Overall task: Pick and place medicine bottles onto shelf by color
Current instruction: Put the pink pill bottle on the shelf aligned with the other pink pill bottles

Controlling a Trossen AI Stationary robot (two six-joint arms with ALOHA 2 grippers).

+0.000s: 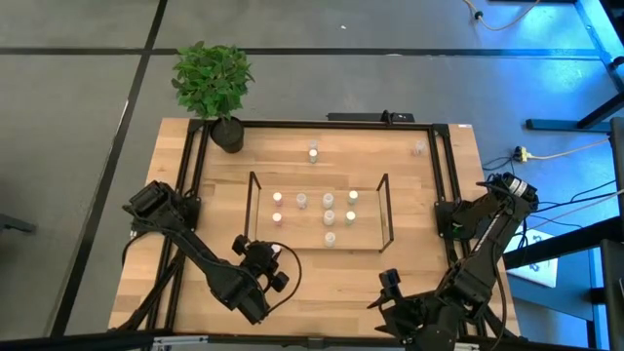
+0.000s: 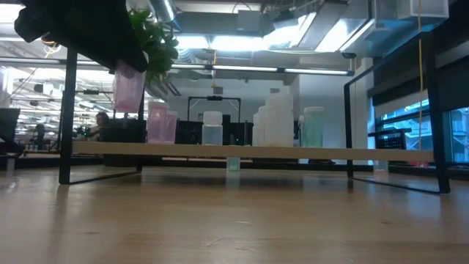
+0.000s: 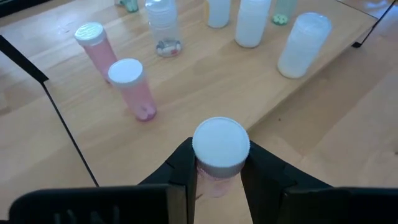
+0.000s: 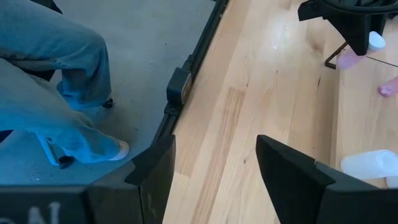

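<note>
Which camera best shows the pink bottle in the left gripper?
Left wrist view: the pink bottle sits clamped between the left gripper fingers. Low view shows it hanging above the shelf; right wrist view catches it far off; high view shows its white cap.

Shelf (image 1: 384, 210) front corner open; two pink bottles (image 3: 132, 87) stand beyond.

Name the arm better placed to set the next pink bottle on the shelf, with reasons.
Left. The left gripper is shut on a pink bottle, close to the shelf and its two pink bottles. The right gripper is open and empty at the table's near edge.
</note>
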